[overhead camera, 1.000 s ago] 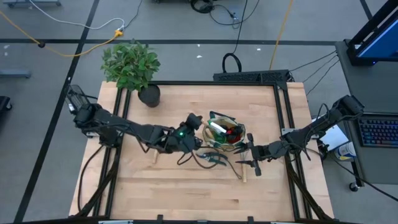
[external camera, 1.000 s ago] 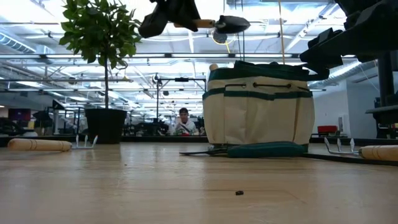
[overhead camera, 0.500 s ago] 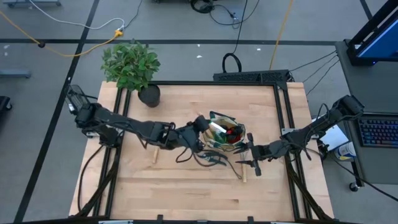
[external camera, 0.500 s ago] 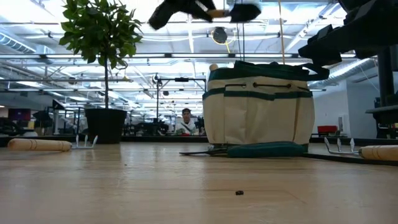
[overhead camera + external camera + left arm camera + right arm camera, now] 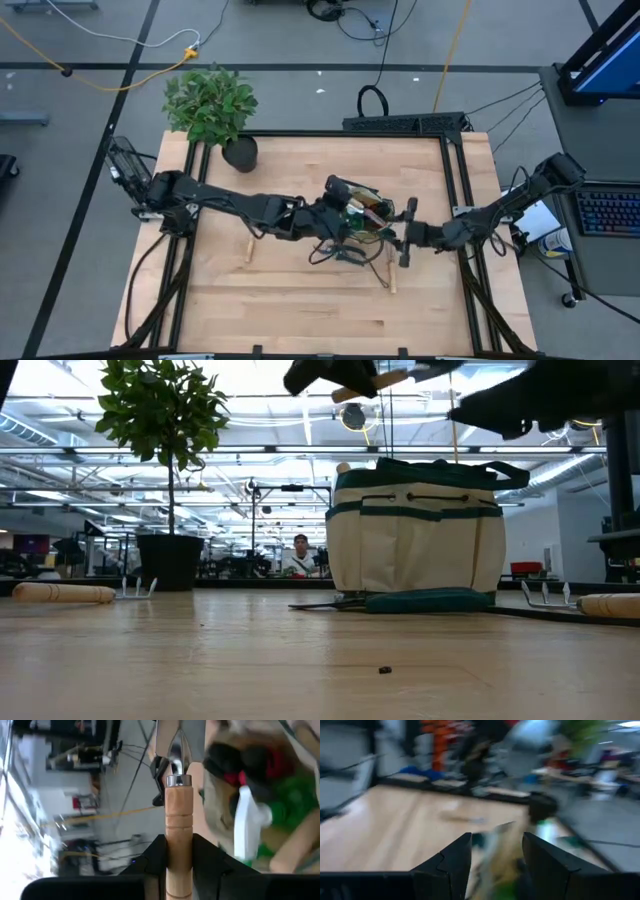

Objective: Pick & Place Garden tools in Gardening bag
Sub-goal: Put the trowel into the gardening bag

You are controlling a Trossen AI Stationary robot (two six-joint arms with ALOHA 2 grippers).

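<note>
One camera hangs above and looks straight down on the whole table (image 5: 300,300) and both arms. Another sits at tabletop level, close to the wood, facing across to the room beyond. Each wrist camera looks forward along its own arm, very near its fingers. The top and table-level views share the bag (image 5: 368,212) and the potted plant (image 5: 210,105).

The gardening bag (image 5: 417,527) stands right of centre on the counter (image 5: 250,660). Above it, at the top edge, a dark end effector (image 5: 345,375) holds a wooden-handled tool (image 5: 385,377).
</note>
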